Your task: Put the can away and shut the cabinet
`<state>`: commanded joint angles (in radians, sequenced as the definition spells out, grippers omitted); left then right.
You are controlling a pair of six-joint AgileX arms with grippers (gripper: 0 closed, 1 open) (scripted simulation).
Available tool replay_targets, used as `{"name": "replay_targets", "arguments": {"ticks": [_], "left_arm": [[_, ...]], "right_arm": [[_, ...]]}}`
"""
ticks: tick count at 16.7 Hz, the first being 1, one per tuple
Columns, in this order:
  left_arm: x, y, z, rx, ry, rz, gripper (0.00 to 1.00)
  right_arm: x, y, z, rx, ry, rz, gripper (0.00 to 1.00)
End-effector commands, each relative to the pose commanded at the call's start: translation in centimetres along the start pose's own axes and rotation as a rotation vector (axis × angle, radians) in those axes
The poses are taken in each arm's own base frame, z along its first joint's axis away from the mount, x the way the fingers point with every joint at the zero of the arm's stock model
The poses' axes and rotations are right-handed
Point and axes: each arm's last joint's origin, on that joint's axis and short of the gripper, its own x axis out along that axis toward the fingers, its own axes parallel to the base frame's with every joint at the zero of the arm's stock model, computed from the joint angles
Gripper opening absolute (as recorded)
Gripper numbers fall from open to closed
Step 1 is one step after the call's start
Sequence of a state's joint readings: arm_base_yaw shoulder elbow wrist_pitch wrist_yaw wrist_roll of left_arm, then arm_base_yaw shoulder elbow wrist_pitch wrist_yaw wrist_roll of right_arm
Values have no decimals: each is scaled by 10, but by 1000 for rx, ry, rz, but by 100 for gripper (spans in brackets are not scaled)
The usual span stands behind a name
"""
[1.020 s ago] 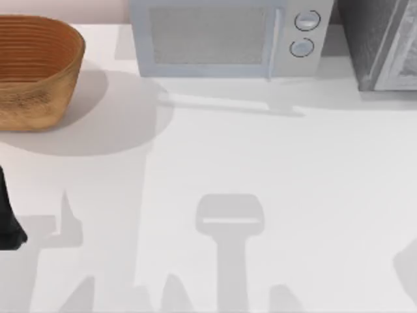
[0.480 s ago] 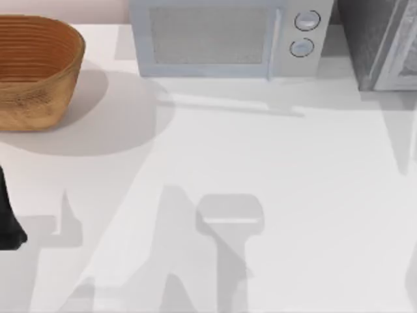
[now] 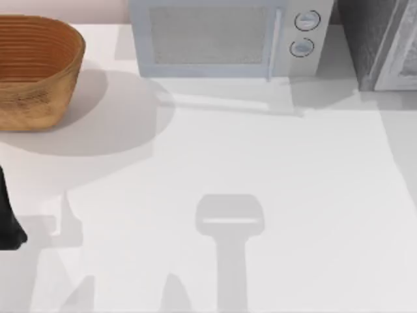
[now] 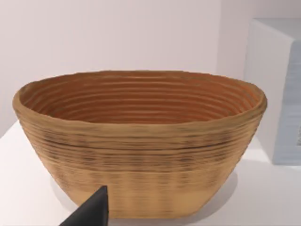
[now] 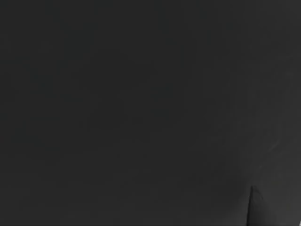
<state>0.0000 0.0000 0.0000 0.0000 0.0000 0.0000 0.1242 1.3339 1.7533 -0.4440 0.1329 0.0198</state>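
The cabinet (image 3: 376, 40) stands at the back right corner of the table, dark grey and speckled, cut off by the frame. Its pale grey framed door (image 3: 402, 55) lies along the right edge of the top view. The can is out of view. My left arm (image 3: 8, 218) is parked at the table's left edge, in front of the basket. A dark tip of the left gripper (image 4: 91, 212) juts into the left wrist view, low before the basket's wall. The right wrist view is dark.
A woven brown basket (image 3: 36, 68) sits at the back left, seen close up as the same basket (image 4: 141, 141) from the left wrist. A light grey microwave (image 3: 225, 39) with two round knobs stands at the back centre. Arm shadows fall on the white table (image 3: 273, 163).
Shadows on the table have shifted, with a broad one now spreading over the right side toward the cabinet. The left arm, basket and microwave have not moved.
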Motion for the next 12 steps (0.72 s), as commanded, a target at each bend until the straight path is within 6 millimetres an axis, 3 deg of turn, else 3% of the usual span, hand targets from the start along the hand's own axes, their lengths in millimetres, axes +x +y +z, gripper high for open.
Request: {"name": "replay_targets", "arguments": {"ticks": [3, 5, 11, 12], "left_arm": [[0, 0, 0, 0, 0, 0, 100], [0, 0, 0, 0, 0, 0, 100], [0, 0, 0, 0, 0, 0, 100], [0, 0, 0, 0, 0, 0, 100]], "right_arm": [[-15, 42, -1, -7, -2, 0, 100], [-24, 58, -2, -8, -4, 0, 100], [-33, 65, -1, -1, -16, -1, 100], [-39, 55, 5, -4, -35, -41, 100]]}}
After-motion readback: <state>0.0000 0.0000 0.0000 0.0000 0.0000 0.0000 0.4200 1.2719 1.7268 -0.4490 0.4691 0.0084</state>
